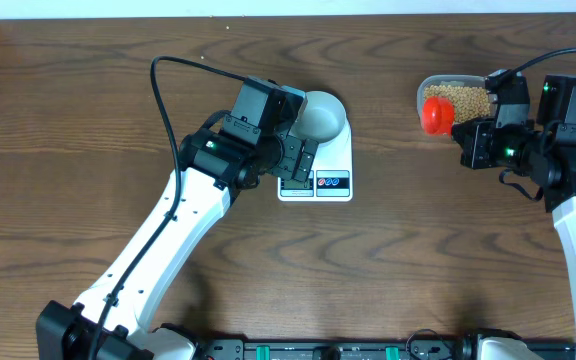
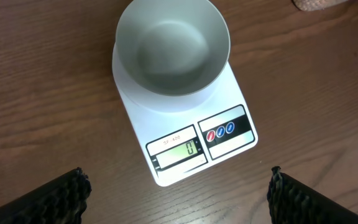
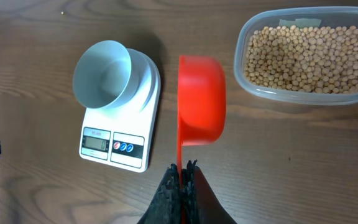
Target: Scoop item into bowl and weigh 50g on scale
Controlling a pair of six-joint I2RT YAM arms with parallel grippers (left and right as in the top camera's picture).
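Observation:
The pale bowl (image 1: 322,116) stands empty on the white scale (image 1: 330,158); in the left wrist view the bowl (image 2: 173,46) is empty and the scale (image 2: 191,134) reads 0. My left gripper (image 1: 298,160) is open and empty over the scale's front left; its fingers (image 2: 179,199) frame bare table. My right gripper (image 1: 473,140) is shut on the thin handle of a red scoop (image 1: 436,115), held beside the clear tub of tan beans (image 1: 460,99). In the right wrist view the scoop (image 3: 201,99) hangs on edge left of the beans (image 3: 306,51), gripper (image 3: 183,171) shut on its handle.
The clear plastic tub (image 3: 247,84) sits at the back right of the wooden table. A black cable (image 1: 168,110) loops from the left arm over the table's left side. The table's far edge runs just behind the tub.

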